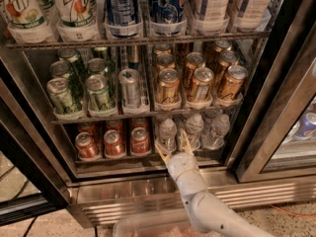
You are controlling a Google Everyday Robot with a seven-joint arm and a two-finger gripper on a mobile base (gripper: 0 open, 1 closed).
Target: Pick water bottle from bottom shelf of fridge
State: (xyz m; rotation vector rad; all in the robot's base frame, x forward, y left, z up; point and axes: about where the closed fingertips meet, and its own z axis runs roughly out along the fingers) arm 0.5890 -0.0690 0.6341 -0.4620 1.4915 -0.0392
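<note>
The fridge (276,98) stands open with wire racks of drinks. On the bottom shelf (148,157), three clear ribbed water bottles stand at the right; the leftmost water bottle (168,132) has a white cap. Red cans (113,142) stand to their left. My gripper (173,143) is open at the shelf's front edge, its pale fingers spread on either side of the leftmost bottle's lower part, holding nothing. My white arm (197,201) rises from the bottom of the view.
The rack above holds green cans (79,88), a silver can (131,85) and gold cans (197,83). The top rack holds large cans. The door frame (34,152) flanks the left, a steel grille (148,201) runs below, and a clear bin (148,228) sits at the bottom.
</note>
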